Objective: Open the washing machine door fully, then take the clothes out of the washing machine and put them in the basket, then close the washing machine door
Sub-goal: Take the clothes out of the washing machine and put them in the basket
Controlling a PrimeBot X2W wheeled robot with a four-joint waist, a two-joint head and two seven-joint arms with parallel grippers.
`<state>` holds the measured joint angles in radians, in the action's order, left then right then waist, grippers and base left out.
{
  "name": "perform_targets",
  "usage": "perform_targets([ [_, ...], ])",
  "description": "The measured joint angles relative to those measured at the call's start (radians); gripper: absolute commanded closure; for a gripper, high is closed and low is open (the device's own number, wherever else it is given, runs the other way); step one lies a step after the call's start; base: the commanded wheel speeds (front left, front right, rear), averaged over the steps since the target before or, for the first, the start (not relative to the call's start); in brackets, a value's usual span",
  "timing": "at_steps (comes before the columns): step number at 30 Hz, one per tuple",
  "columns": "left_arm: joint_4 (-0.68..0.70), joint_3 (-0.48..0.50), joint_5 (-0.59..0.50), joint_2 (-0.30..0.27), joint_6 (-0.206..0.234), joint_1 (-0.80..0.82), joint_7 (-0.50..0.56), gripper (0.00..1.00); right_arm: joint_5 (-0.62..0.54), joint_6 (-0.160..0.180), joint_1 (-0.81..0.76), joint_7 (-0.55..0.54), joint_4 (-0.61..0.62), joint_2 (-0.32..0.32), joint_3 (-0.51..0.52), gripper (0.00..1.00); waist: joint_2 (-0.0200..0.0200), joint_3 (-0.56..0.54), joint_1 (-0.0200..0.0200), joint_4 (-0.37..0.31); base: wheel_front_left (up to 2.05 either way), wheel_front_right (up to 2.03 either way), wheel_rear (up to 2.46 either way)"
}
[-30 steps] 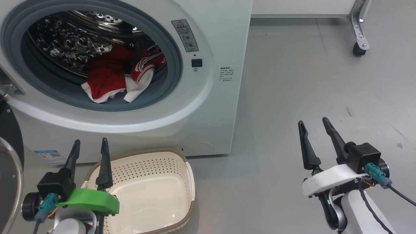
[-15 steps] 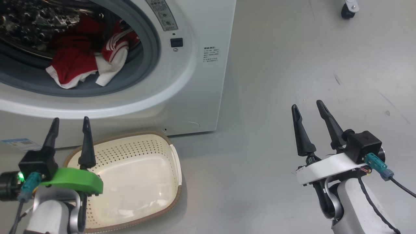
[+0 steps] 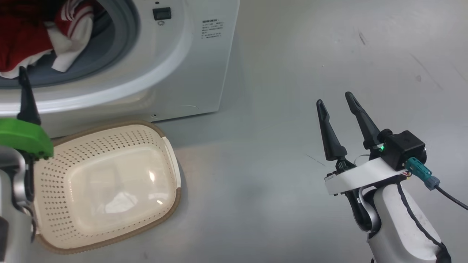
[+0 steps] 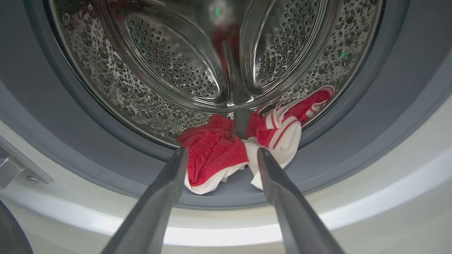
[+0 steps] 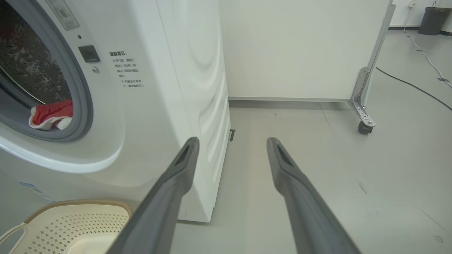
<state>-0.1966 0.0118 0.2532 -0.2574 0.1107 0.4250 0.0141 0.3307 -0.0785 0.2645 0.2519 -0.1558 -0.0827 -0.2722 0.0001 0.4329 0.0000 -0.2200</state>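
The clothes (image 4: 208,155), at 12 o'clock from the wide-spread left gripper (image 4: 221,151), are to be taken out and must be pinched next. The right gripper (image 3: 334,98) is spread wide too.

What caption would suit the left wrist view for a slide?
Open left gripper faces the red and white clothes heaped just inside the washing machine.

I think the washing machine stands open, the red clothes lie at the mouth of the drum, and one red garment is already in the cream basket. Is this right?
Not quite. The basket is empty, as the head view shows; no garment lies in it. The rest holds: the washing machine stands open, and the red clothes lie at its mouth.
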Motion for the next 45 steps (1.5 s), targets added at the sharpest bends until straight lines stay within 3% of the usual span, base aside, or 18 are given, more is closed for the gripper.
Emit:
perform_targets([
  [7,-0.058,0.032,-0.054,-0.084,0.003,0.121,0.099,0.00,-0.006,-0.003,0.026,0.000,-0.004,0.012,-0.018,0.00,0.0000,0.079,0.0000,-0.053,0.00,0.00,0.00],
  [17,-0.151,-0.001,-0.161,-0.170,0.003,0.293,0.231,0.00,-0.006,-0.012,0.071,0.000,-0.014,0.021,-0.027,0.00,0.0000,0.167,0.0000,-0.120,0.00,0.00,0.00],
  [32,-0.306,-0.041,-0.281,-0.239,0.007,0.444,0.387,0.00,0.002,-0.016,0.098,0.000,-0.014,0.028,-0.042,0.00,0.0000,0.215,0.0000,-0.158,0.00,0.00,0.00],
  [45,-0.390,-0.088,-0.323,-0.240,0.007,0.520,0.483,0.00,0.002,-0.017,0.118,0.000,-0.014,0.033,-0.050,0.00,0.0000,0.231,0.0001,-0.161,0.00,0.00,0.00],
])
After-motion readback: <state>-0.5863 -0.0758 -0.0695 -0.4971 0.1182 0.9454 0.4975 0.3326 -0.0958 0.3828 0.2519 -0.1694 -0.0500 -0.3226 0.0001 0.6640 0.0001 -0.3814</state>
